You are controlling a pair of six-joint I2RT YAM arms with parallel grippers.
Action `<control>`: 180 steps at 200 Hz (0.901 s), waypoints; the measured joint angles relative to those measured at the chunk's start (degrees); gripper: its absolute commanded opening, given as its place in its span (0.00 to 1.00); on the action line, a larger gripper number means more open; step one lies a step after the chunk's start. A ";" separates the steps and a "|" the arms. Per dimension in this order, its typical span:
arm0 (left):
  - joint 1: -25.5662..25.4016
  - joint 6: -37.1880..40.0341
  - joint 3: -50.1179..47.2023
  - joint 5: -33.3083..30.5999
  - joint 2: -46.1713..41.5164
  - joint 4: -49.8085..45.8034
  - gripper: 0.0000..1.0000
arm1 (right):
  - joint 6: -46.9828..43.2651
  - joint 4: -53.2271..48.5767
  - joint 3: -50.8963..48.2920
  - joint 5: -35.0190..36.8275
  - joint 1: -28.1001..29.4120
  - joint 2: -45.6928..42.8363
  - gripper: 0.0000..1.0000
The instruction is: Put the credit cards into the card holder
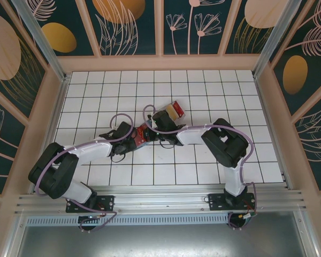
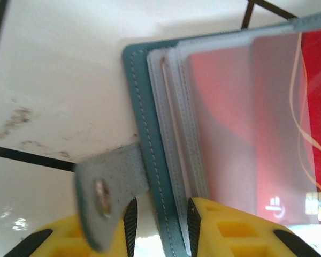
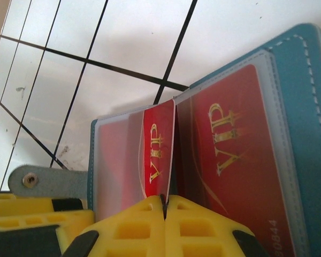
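Nearest, the left gripper [image 2: 161, 227] has its fingers [image 2: 130, 219] part open around the teal cover edge of the card holder [image 2: 140, 96], just beside its snap tab [image 2: 104, 193]. Next to it, the right gripper [image 3: 165, 214] presses its fingers together on the lower edge of a red card [image 3: 159, 152], which stands upright between the open holder's clear sleeves. A second red card [image 3: 232, 160] lies sleeved alongside. Farther out on the tiled table [image 1: 214, 85], a tray [image 1: 182, 113] holds loose cards [image 1: 173, 110].

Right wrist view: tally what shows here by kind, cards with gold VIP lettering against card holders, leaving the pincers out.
Red VIP cards: 2
Teal card holder: 1
Total: 3
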 measured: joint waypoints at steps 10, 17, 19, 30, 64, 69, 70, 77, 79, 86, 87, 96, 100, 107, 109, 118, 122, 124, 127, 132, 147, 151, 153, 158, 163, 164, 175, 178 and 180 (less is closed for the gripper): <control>0.46 0.22 0.00 -1.01 -0.94 -1.16 0.34 | -0.02 -0.04 0.00 0.00 0.20 0.00 0.06; 0.98 0.39 0.00 -1.62 -1.66 -1.84 0.34 | -0.02 -0.09 0.00 0.00 0.28 0.00 0.06; 1.22 0.39 0.00 -1.68 -1.90 -1.99 0.34 | -0.02 -0.09 0.00 0.00 0.31 0.00 0.06; 2.78 0.70 -0.02 -2.08 -3.04 -2.27 0.34 | -0.04 -0.11 0.00 0.00 0.35 -0.02 0.06; 6.56 1.27 -0.68 -2.12 -3.85 -2.03 0.34 | -0.11 -0.15 0.00 -0.02 0.37 -0.02 0.06; 6.60 1.27 -0.72 -2.08 -3.74 -2.05 0.33 | -0.20 -0.15 0.00 -0.02 0.37 -0.02 0.06; 6.60 1.27 -0.74 -2.08 -3.65 -2.03 0.34 | -0.22 -0.15 0.00 -0.02 0.37 -0.02 0.06; 6.60 1.44 -0.74 -2.03 -3.30 -1.90 0.33 | -0.28 -0.15 0.00 -0.04 0.37 -0.02 0.06; 6.60 1.44 -0.74 -1.97 -3.17 -1.79 0.33 | -0.33 -0.15 0.00 -0.04 0.37 -0.02 0.06; 6.60 1.51 -0.74 -1.68 -2.60 -1.51 0.31 | -0.46 -0.17 0.00 -0.04 0.37 -0.02 0.06; 6.60 1.55 -0.74 -1.66 -2.54 -1.46 0.31 | -0.46 -0.20 0.00 -0.04 0.37 -0.02 0.06; 6.60 1.66 -0.74 -1.27 -1.60 -0.81 0.28 | -0.68 -0.39 0.04 -0.09 0.37 -0.02 0.06; 6.60 1.75 -0.74 -1.01 -1.09 -0.44 0.27 | -0.76 -0.59 0.13 -0.09 0.39 -0.02 0.06; 6.62 1.92 -0.76 -0.72 -0.31 0.04 0.24 | -1.14 -0.98 0.37 -0.09 0.44 -0.02 0.06; 6.62 1.92 -0.76 -0.68 -0.15 0.20 0.23 | -1.22 -1.11 0.46 -0.07 0.44 -0.02 0.06; 6.62 1.99 -0.87 -0.42 0.79 0.85 0.20 | -1.62 -1.92 1.03 -0.09 0.59 -0.02 0.06; 6.62 2.23 -0.90 -0.42 0.94 0.92 0.19 | -1.86 -2.36 1.33 -0.09 0.66 -0.02 0.06; 6.62 2.16 -0.90 -0.44 0.96 0.96 0.18 | -1.99 -2.58 1.51 -0.11 0.74 -0.02 0.06; 6.62 2.40 -0.90 -0.42 0.94 0.96 0.18 | -2.01 -2.89 1.68 -0.11 0.83 -0.02 0.06; 6.73 2.34 -0.87 -0.39 0.94 0.96 0.17 | -2.32 -3.28 1.99 -0.24 1.03 -0.02 0.06; 6.73 2.54 -0.90 -0.39 1.07 1.27 0.14 | -3.06 -4.50 2.84 -0.31 1.57 -0.02 0.06; 6.73 2.51 -0.90 -0.39 1.18 1.42 0.13 | -3.10 -4.79 3.02 -0.35 1.66 0.00 0.06; 6.73 2.56 -0.90 -0.39 1.20 1.46 0.13 | -3.23 -4.98 3.13 -0.39 1.70 0.00 0.06; 6.73 2.54 -0.90 -0.37 1.22 1.64 0.13 | -3.32 -5.38 3.32 -0.48 1.77 0.00 0.06; 6.73 2.56 -0.90 -0.37 1.27 1.75 0.12 | -3.48 -5.73 3.52 -0.52 1.81 0.00 0.06; 6.73 2.54 -0.90 -0.37 1.27 1.77 0.12 | -3.50 -5.81 3.58 -0.52 1.81 0.00 0.06; 6.73 2.56 -0.90 -0.37 1.31 1.90 0.12 | -3.72 -6.78 4.02 -0.57 1.86 0.02 0.06; 6.73 2.56 -0.90 -0.37 1.33 1.95 0.12 | -3.80 -7.02 4.17 -0.68 1.86 0.04 0.06; 6.73 2.56 -0.90 -0.37 1.33 1.97 0.12 | -3.93 -7.19 4.28 -0.74 1.86 0.09 0.06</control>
